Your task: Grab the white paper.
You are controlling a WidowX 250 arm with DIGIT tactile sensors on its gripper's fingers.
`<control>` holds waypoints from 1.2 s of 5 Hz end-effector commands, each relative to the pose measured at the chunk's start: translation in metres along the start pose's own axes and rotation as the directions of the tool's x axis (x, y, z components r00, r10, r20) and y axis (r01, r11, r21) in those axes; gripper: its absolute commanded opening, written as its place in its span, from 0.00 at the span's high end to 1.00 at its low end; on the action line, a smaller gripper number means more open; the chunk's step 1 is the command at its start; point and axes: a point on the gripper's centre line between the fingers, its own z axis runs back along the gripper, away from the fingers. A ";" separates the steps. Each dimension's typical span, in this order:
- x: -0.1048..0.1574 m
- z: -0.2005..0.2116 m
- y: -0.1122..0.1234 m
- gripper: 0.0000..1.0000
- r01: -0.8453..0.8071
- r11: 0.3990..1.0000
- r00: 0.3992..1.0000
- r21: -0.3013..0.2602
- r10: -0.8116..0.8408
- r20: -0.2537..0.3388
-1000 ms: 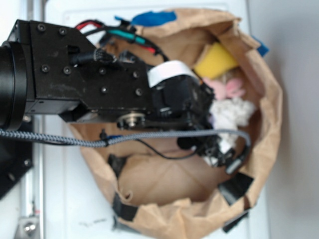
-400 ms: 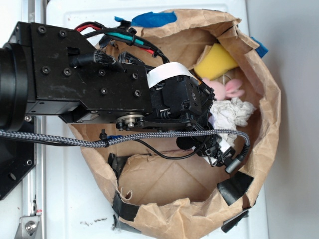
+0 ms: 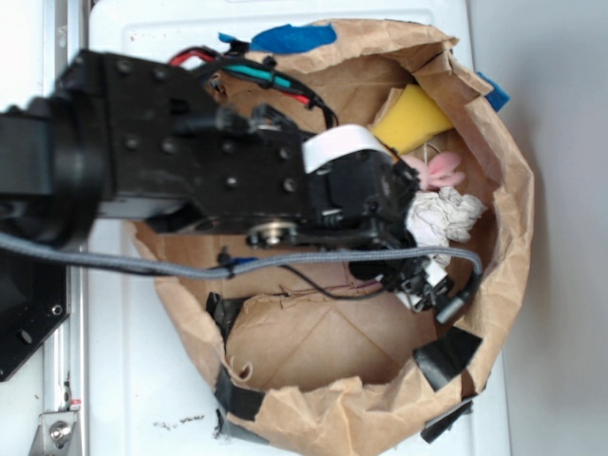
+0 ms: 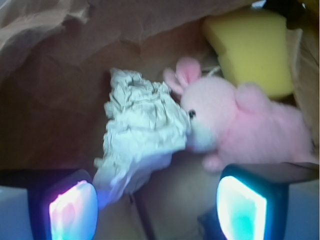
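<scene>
White paper [image 4: 142, 127] touching pink bunny [image 4: 240, 120]; end effector [image 4: 157, 205] spread wide, empty.

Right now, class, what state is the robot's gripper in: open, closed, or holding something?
Gripper: open, holding nothing. Its jaws stand apart in front of the white paper, which lies beside the pink bunny.

A pink plush bunny [image 4: 240, 120] lies at frame centre-right, a yellow sponge wedge [image 4: 252, 50] behind it, inside a brown paper bag [image 3: 494, 275].
</scene>
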 end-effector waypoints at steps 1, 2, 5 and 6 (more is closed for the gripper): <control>0.021 0.007 -0.005 0.00 -0.011 0.999 0.998 -0.038 0.013 0.058; 0.025 0.002 -0.008 0.00 -0.012 0.999 0.998 -0.043 0.014 0.056; 0.035 -0.023 -0.019 0.00 0.011 0.999 0.997 -0.053 -0.008 0.071; 0.034 -0.031 -0.018 1.00 0.003 0.999 0.998 -0.038 -0.001 0.061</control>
